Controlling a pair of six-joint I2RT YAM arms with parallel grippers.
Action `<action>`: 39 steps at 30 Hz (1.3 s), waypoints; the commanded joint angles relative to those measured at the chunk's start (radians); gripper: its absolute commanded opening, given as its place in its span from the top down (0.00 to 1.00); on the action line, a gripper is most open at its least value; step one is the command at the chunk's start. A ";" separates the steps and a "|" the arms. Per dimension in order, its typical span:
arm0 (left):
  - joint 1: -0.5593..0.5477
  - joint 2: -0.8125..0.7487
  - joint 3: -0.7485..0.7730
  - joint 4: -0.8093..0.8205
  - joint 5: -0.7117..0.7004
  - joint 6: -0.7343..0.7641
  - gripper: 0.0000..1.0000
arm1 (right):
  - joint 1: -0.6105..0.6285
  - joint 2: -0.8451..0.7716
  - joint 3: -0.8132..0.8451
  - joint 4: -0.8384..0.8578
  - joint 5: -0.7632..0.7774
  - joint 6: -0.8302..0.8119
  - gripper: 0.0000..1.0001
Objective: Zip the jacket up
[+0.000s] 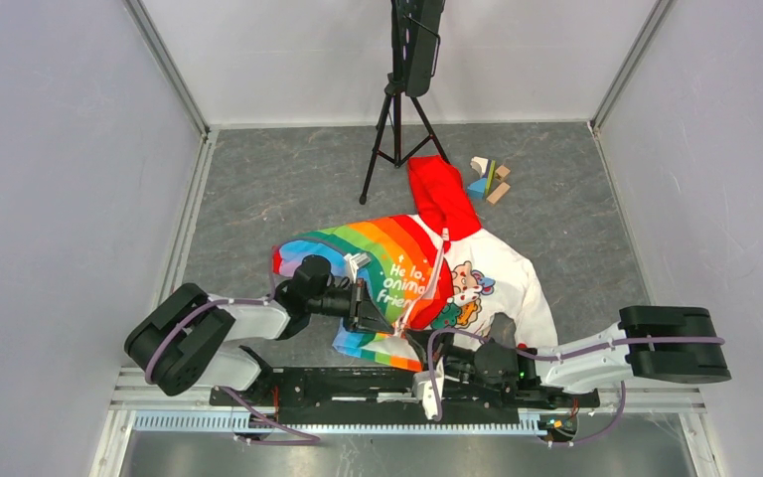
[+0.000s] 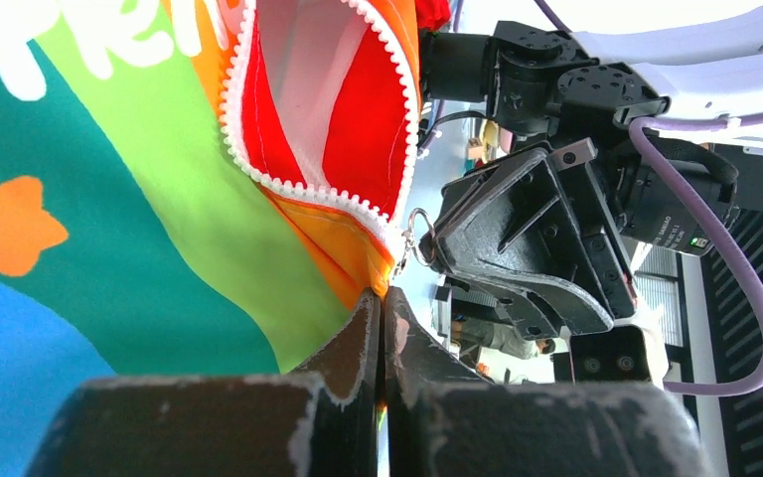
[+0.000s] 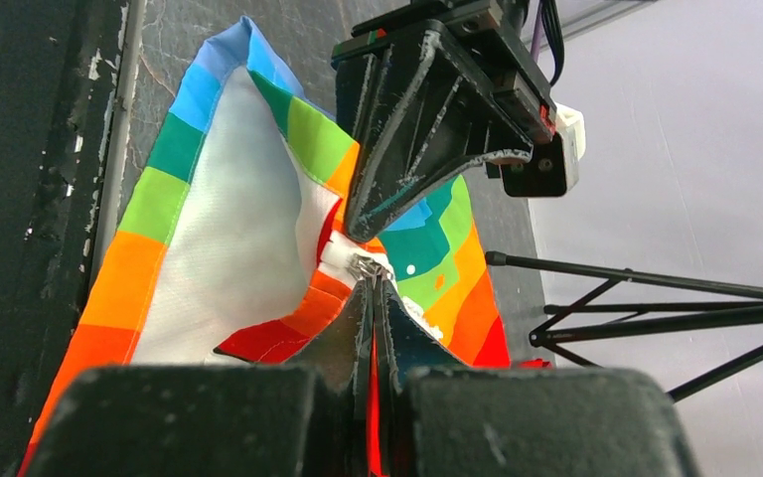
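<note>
Jacket (image 1: 497, 273) lies on the grey table (image 1: 258, 189) just ahead of my bases, with the red hood (image 1: 439, 191) pointing away, the rainbow half on my left and the cartoon half on my right. The zipper (image 2: 320, 191) is joined only at its lowest end. Above that the teeth gape in a V over red lining. My left fingers (image 2: 350, 343) are pressed together on the rainbow hem just below that junction. My right fingers (image 3: 346, 333) are closed too, pinching the metal pull at the zipper's white end, tip to tip with the left ones.
</note>
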 commanded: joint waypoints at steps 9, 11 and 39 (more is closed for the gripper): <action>-0.002 -0.071 0.020 -0.092 0.001 0.073 0.98 | -0.001 0.014 0.045 -0.028 0.040 0.048 0.89; -0.002 -0.076 0.019 -0.094 0.001 0.072 0.98 | -0.001 0.024 0.048 -0.022 0.044 0.045 0.88; -0.003 -0.115 0.011 -0.126 0.006 0.079 0.98 | 0.000 0.101 0.070 0.063 0.099 0.022 0.73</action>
